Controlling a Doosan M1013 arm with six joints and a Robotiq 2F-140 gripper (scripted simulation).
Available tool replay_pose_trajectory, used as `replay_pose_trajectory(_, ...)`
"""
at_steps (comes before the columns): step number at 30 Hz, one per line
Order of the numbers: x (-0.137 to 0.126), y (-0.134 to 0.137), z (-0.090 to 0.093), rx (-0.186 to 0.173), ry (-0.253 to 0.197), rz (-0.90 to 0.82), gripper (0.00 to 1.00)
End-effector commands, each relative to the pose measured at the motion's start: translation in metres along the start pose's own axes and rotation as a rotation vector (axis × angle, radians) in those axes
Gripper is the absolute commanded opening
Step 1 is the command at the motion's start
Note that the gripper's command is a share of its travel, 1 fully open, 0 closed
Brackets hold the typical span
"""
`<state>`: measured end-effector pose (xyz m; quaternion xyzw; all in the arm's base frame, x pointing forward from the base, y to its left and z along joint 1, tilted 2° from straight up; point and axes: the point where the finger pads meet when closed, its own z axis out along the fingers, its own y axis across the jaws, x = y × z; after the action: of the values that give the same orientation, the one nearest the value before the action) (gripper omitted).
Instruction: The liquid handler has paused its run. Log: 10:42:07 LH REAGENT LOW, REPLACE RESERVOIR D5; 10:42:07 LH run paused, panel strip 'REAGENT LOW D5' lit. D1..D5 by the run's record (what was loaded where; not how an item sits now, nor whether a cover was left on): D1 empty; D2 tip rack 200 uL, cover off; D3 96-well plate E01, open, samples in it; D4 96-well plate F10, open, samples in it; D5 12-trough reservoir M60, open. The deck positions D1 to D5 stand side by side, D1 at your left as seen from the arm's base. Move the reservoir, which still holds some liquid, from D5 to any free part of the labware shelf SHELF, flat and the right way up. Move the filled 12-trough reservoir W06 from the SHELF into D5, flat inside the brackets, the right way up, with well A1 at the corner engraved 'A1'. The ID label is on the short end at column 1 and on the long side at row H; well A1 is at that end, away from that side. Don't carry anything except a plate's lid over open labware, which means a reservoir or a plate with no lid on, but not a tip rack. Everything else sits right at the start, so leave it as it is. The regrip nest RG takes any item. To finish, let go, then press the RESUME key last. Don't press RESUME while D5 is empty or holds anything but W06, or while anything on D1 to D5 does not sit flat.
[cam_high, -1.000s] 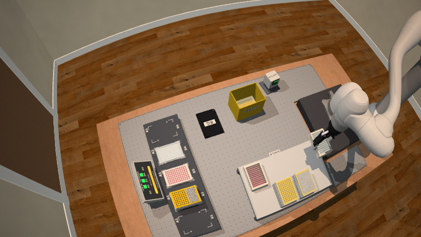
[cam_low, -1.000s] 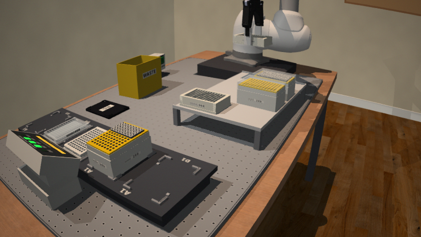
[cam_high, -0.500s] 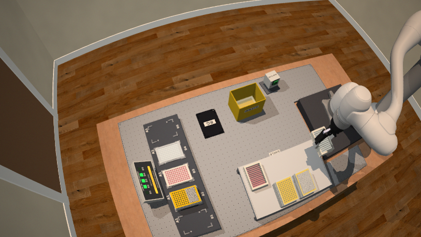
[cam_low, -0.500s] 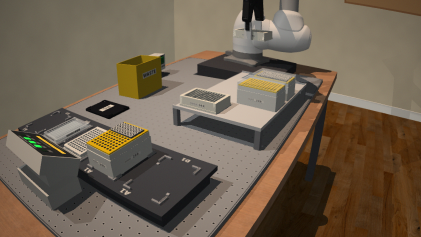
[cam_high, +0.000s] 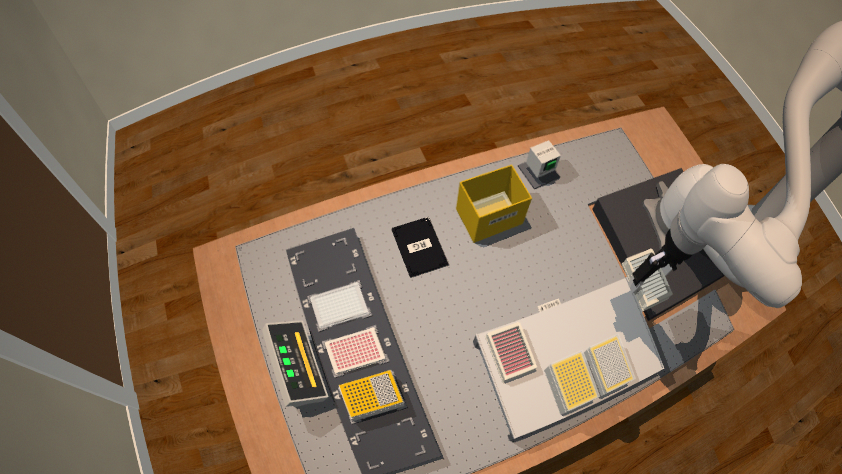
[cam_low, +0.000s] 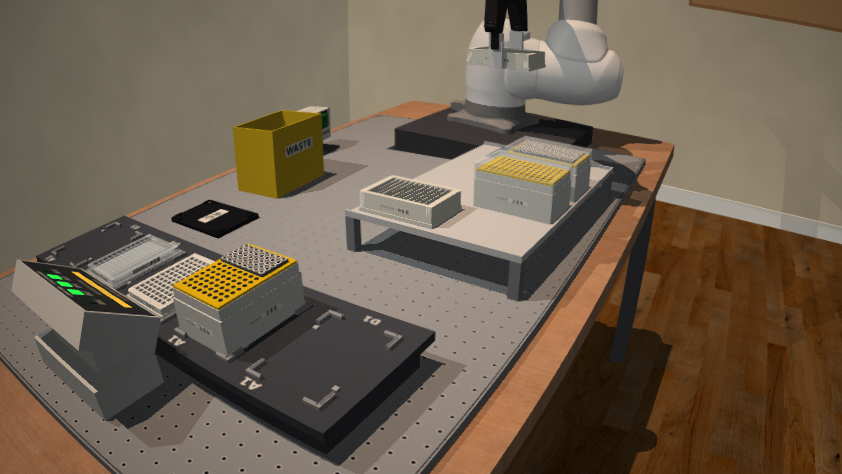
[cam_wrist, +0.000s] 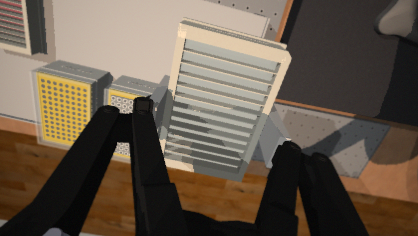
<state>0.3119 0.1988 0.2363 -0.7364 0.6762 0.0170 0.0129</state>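
Note:
My gripper (cam_high: 649, 269) is shut on a cream 12-trough reservoir (cam_high: 648, 281) across its short width. It holds the reservoir high in the air, about level, over the end of the white shelf (cam_high: 571, 353) nearest the arm's base. The reservoir shows at the top of the exterior view (cam_low: 507, 58). In the wrist view it (cam_wrist: 225, 100) hangs between the black fingers, with several grey troughs facing up. I cannot read its label. Deck position D5 (cam_high: 325, 256) is empty inside its brackets. Another reservoir is on the shelf.
The deck holds a clear plate at D4 (cam_high: 337, 305), a pink plate at D3 (cam_high: 353, 350) and a yellow tip rack at D2 (cam_high: 370, 393); D1 (cam_high: 388, 444) is empty. The shelf carries a pink reservoir (cam_high: 511, 351) and two tip racks (cam_high: 592, 370). Also there: waste bin (cam_high: 493, 203), RG nest (cam_high: 420, 251), RESUME box (cam_high: 543, 157), panel (cam_high: 294, 362).

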Motion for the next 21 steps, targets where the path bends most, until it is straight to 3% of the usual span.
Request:
replay_pose_trajectory(1,0.0,0.0,-0.004,0.0,0.0,0.0,0.0)
replay_pose_trajectory(14,0.0,0.0,-0.009,0.0,0.0,0.0,0.0)
replay_pose_trajectory(21,0.016,-0.001,-0.009,0.0,0.0,0.0,0.0)
